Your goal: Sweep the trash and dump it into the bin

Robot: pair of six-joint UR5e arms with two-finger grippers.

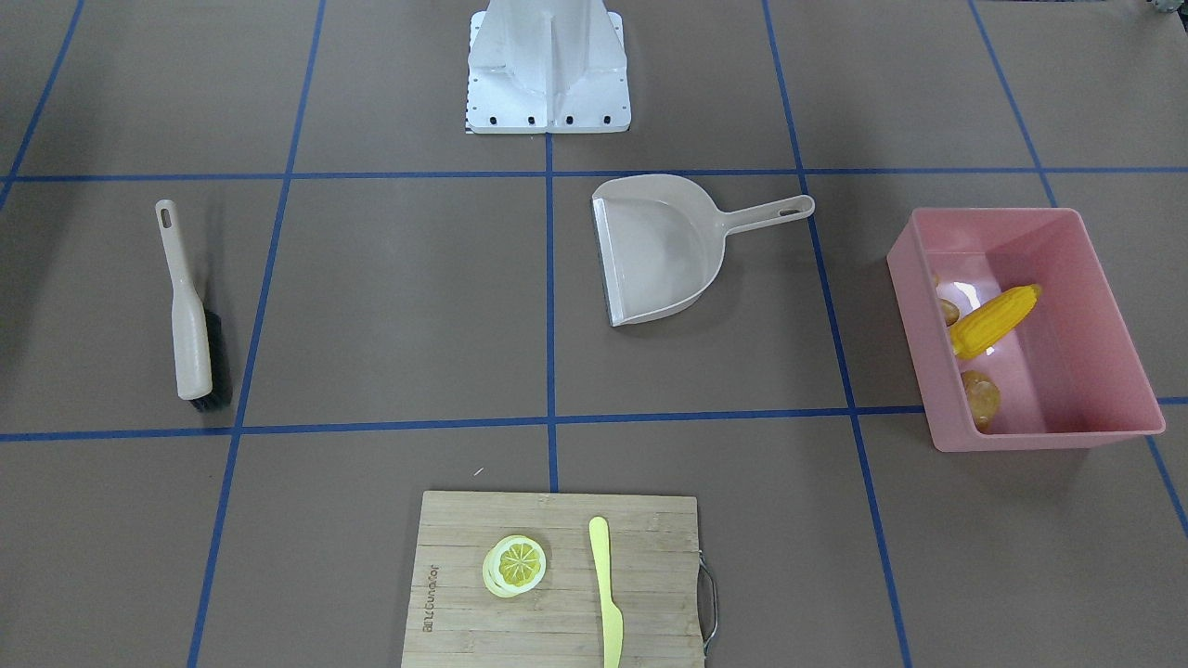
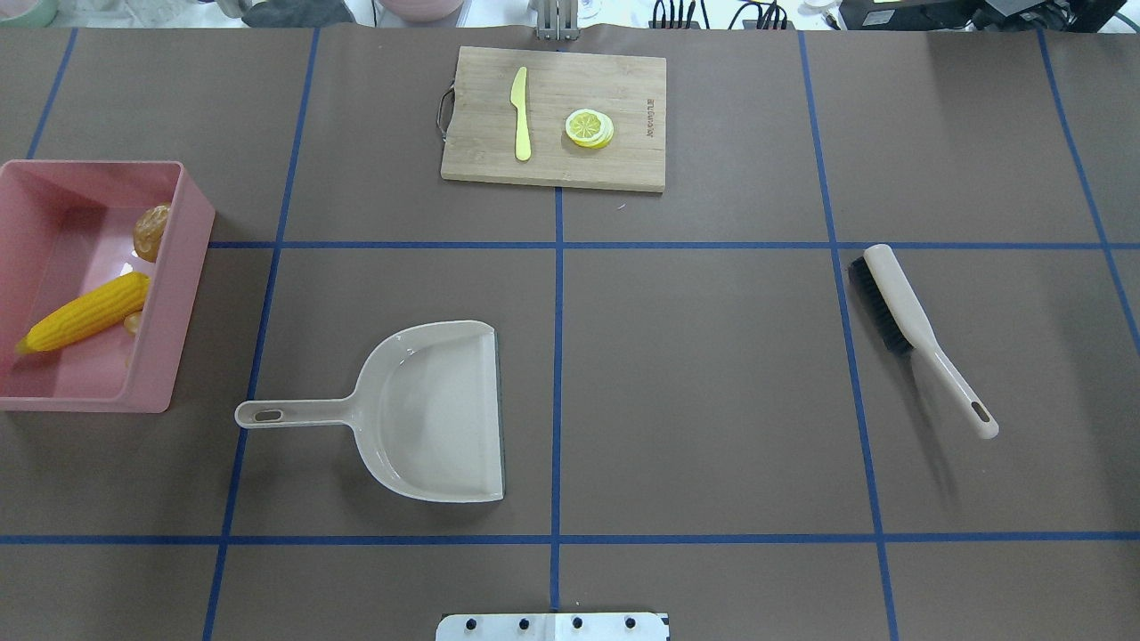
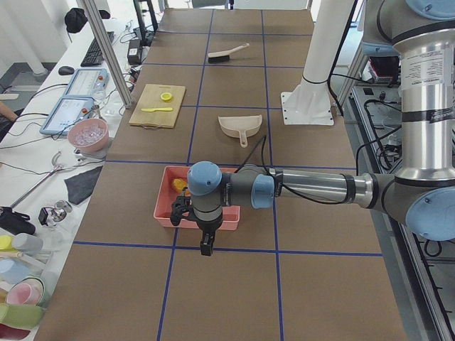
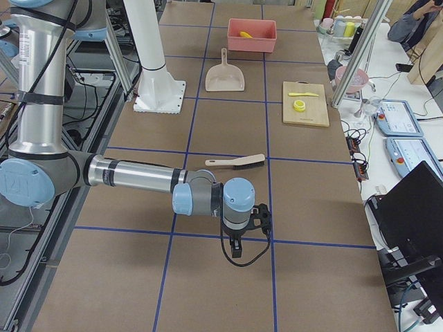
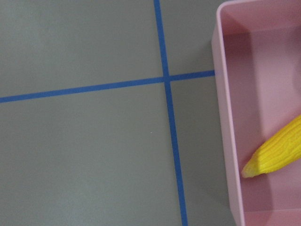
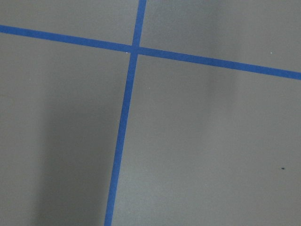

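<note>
Three trash pieces sit inside the bin (image 1: pixel 1049 438). The corn cob (image 1: pixel 993 320) lies diagonally across the middle of the floor. A brown toy food (image 1: pixel 981 397) is against the long wall nearest the dustpan, towards one end. A tan toy food (image 1: pixel 948 312) is against the same wall next to the cob, mostly hidden by the wall. I can't tell which of those two is the potato and which the ginger.

The bin stands on the tabletop (image 1: pixel 399 306) at the robot's left end. The dustpan (image 1: pixel 659 250) lies flat near the centre with nothing in it and its handle pointing towards the bin. The brush (image 1: pixel 190 320) lies on its side towards the robot's right end, well apart from the dustpan. The cutting board (image 1: pixel 464 575) is at the edge far from the robot, with the lemon slice (image 1: pixel 514 565) and the knife (image 1: pixel 605 594) side by side on it, not touching.

The left gripper (image 3: pixel 206 250) hangs pointing down over the tabletop just beside the bin's outer end. Its wrist camera sees a bin corner and the cob tip. The right gripper (image 4: pixel 235 250) hangs pointing down over bare tabletop near a tape crossing, beyond the brush. Neither is touching anything.

Both sets of fingers show only in the side views, so I can't tell if they are spread or pressed together.
</note>
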